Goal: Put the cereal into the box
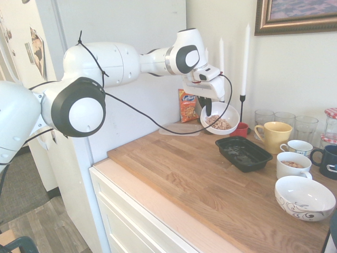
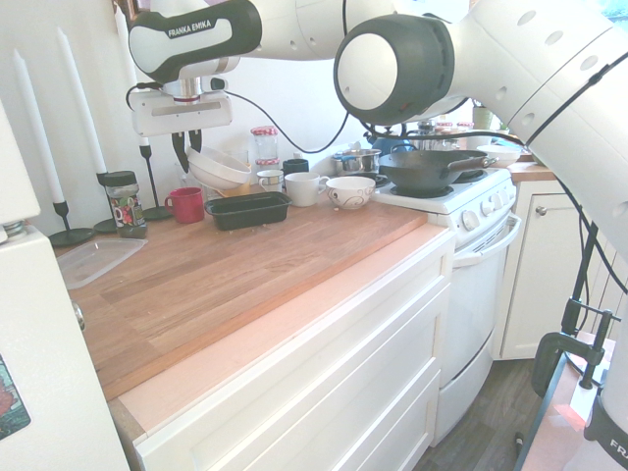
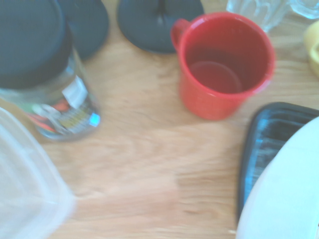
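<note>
Above the box [image 1: 243, 153], claw [image 1: 208, 113] clenched on white bowl [image 1: 219, 118] of cereal [image 1: 219, 124]; arm lettering "FRANKA EMIKA"

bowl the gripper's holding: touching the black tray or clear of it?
Apart. In the first exterior view the white bowl of cereal hangs tilted from the gripper, with countertop showing between it and the black tray below.

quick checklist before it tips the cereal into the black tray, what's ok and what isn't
1. Gripper shut on the white bowl: ok.
2. Cereal in the bowl: ok.
3. Black tray open, nothing in it: ok.
4. Bowl directly over the tray: not ok; it hangs over its left end, near the red mug.
5. Space around the tray's rim: not ok; white mugs crowd one end.
6. Grip firmness: cannot tell.
</note>
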{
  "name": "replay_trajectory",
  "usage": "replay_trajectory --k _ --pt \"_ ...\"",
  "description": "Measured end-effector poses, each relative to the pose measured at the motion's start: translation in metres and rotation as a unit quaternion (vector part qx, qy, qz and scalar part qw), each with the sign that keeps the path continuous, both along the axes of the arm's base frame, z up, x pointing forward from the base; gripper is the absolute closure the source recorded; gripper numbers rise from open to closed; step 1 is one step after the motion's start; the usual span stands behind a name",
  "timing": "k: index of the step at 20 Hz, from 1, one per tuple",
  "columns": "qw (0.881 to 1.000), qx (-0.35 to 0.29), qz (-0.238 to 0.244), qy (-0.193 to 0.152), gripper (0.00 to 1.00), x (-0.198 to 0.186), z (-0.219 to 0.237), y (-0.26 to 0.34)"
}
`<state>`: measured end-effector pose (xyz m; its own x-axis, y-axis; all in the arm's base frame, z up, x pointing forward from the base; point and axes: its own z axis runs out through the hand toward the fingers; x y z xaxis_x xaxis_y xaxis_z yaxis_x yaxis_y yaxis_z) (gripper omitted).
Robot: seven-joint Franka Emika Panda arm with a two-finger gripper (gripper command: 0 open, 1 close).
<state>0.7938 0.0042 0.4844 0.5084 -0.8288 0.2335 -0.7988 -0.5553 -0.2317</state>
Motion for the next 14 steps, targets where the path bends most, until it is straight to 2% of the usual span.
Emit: replay_trajectory --k 7,14 --pt "0.997 0.067 -0.019 -0.017 1.00 0.000 0.011 -0.058" --pt "0.993 0.119 -0.011 -0.022 1.00 0.012 -0.026 -0.071"
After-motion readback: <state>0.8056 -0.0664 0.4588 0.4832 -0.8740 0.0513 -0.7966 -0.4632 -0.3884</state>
